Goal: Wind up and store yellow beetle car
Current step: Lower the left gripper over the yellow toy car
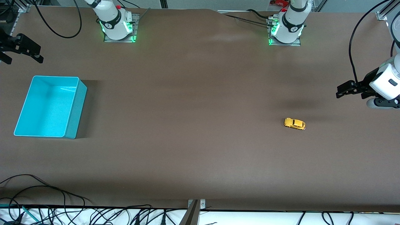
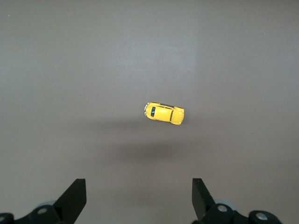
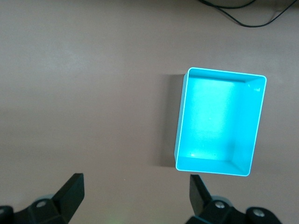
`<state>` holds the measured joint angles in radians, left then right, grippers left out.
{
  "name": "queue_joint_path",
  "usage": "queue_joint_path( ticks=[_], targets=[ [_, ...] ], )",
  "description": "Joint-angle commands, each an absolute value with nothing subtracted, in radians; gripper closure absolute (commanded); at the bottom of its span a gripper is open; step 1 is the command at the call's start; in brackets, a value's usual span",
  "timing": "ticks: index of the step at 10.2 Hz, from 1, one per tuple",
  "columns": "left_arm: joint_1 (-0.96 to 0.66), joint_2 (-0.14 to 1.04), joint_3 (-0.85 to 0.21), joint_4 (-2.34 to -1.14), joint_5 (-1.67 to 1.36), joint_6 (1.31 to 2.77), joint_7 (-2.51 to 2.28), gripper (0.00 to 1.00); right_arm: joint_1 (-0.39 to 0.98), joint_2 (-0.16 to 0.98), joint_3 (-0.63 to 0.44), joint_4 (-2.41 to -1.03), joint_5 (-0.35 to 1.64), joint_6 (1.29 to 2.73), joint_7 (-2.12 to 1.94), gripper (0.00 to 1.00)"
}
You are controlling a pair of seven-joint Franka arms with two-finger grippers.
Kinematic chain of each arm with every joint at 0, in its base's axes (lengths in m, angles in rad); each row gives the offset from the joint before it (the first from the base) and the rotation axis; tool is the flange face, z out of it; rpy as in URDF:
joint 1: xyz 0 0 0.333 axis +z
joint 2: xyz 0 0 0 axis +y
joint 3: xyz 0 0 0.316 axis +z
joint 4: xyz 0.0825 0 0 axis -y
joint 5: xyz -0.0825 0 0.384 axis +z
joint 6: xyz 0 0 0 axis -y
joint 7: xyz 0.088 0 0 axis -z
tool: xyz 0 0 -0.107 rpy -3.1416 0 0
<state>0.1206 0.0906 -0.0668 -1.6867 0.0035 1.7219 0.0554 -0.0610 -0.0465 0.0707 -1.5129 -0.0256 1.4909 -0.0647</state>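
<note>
**Plainly the left arm's job: the car sits at its end of the tabletop**

From the front view, the yellow beetle car (image 1: 294,123) rests on its wheels on the bare tabletop (image 1: 193,131), well toward the left arm's end and roughly midway between the robots' edge and the camera's edge. The left gripper (image 1: 343,90) hangs in the air near that same end edge, fingers apart and empty, and the car lies from it toward the middle of the tabletop. The car's long axis runs nearly along the tabletop's length, slightly slanted. The turquoise bin (image 1: 76,106) stands empty at the right arm's end, well apart from the car, and the right gripper (image 1: 23,51) waits above that end, fingers spread, holding nothing.

From the left wrist view, the car (image 2: 163,112) lies out ahead of the spread fingers (image 2: 74,196), about centred between them, its length running across the gap. I'd judge the wrist needs a quarter turn for the fingers to close on the car's flanks.

From the right wrist view, only the bin (image 3: 215,165) shows ahead of the open fingers (image 3: 70,191); no car.
</note>
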Motion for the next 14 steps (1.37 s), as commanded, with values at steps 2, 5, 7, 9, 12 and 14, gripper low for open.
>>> queue_joint_path(
  ticks=[2,5,7,9,12,14],
  targets=[
    [0.121,0.106,-0.069,-1.695,0.025,1.71,-0.19,0.0,-0.06,-0.035,0.074,-1.491,-0.022,1.477,-0.061,0.0],
    [0.123,0.136,-0.069,-1.709,0.025,1.71,-0.539,0.0,-0.061,-0.035,0.071,-1.491,0.015,1.476,-0.063,0.0],
    [0.12,0.188,-0.069,-1.713,0.025,1.715,-0.774,0.0,-0.061,-0.035,0.071,-1.491,0.015,1.47,-0.063,0.0],
    [0.114,0.247,-0.075,-1.729,0.023,1.768,-1.019,0.0,-0.061,-0.035,0.071,-1.491,0.015,1.468,-0.063,0.0],
    [0.114,0.314,-0.1,-1.833,0.02,2.013,-1.319,0.0,-0.061,-0.035,0.071,-1.491,0.015,1.467,-0.063,0.0],
    [0.107,0.362,-0.112,-1.902,0.02,2.164,-1.414,0.0,-0.061,-0.035,0.072,-1.493,0.015,1.466,-0.063,0.0]
  ],
)
